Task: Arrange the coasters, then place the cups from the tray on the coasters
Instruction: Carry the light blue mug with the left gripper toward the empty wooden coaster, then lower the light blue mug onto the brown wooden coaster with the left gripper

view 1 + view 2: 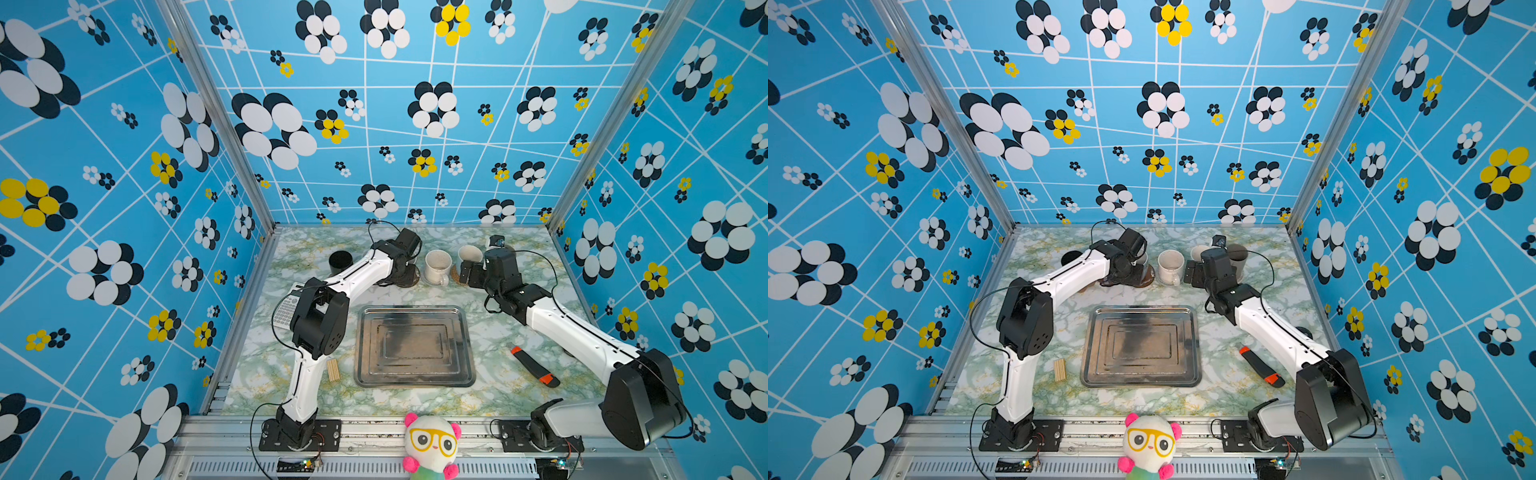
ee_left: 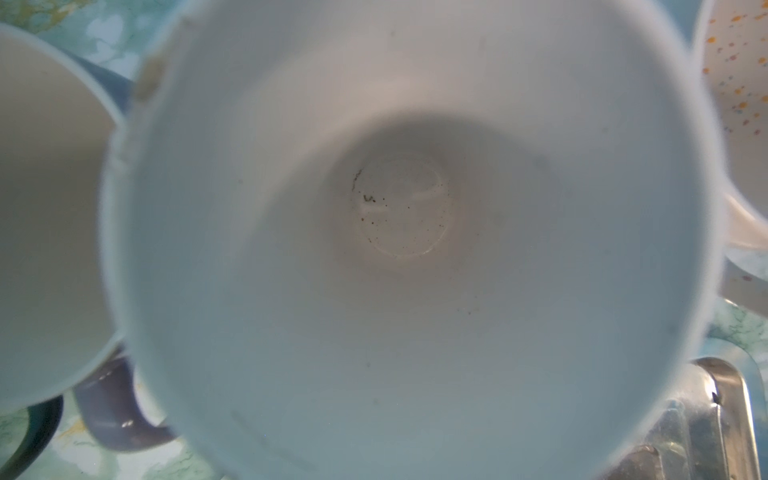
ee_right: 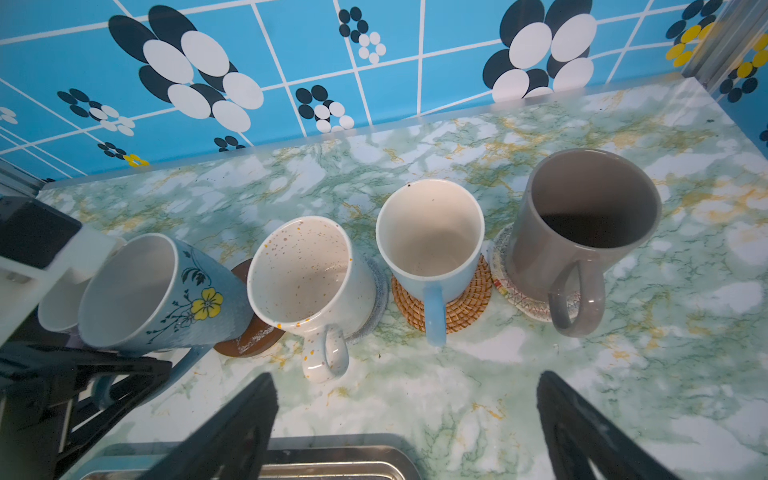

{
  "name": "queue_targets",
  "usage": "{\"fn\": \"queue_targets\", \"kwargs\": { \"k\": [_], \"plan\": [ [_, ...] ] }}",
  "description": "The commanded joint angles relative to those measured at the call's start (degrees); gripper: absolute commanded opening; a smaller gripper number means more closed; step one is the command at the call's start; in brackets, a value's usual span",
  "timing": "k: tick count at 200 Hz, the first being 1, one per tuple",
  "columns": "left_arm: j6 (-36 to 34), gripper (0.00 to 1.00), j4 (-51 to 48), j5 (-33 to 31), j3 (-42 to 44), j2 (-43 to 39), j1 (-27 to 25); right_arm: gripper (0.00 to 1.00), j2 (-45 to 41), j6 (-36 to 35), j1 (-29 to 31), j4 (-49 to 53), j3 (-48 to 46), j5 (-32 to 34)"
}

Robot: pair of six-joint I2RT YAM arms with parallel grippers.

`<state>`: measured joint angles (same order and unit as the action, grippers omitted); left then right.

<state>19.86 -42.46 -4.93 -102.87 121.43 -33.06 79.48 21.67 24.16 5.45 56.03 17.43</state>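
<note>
My left gripper (image 1: 402, 266) is shut on a light blue floral cup (image 3: 166, 291), which tilts over a dark brown coaster (image 3: 249, 338). The left wrist view looks straight into that cup's pale inside (image 2: 407, 208), and my fingers are hidden there. To the right stand a white speckled cup (image 3: 307, 270) on a grey-blue coaster (image 3: 376, 286), a light blue cup (image 3: 432, 241) on a rattan coaster (image 3: 461, 309), and a grey cup (image 3: 582, 216) on a pale woven coaster (image 3: 521, 301). My right gripper (image 3: 407, 432) is open just in front of them. The tray (image 1: 361, 349) holds nothing.
A black cup (image 1: 340, 261) stands at the back left, and a lavender cup's handle (image 2: 116, 415) shows beside the held cup. A calculator (image 1: 286, 309), wooden sticks (image 1: 333, 370), an orange-and-black knife (image 1: 534, 365) and a plush toy (image 1: 432, 444) are also here.
</note>
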Motion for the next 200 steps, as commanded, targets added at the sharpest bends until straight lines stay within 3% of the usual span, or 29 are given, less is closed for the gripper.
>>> {"fn": "queue_targets", "kwargs": {
  "k": [1,200],
  "plan": [
    [-0.5,0.00,0.7,0.5,-2.7,0.9,0.5,0.99,0.3,-0.8,-0.7,0.7,1.6,-0.3],
    [0.3,0.00,-0.4,0.9,-3.6,2.9,0.6,0.99,0.1,-0.7,-1.0,1.0,1.5,-0.9]
  ]
}}
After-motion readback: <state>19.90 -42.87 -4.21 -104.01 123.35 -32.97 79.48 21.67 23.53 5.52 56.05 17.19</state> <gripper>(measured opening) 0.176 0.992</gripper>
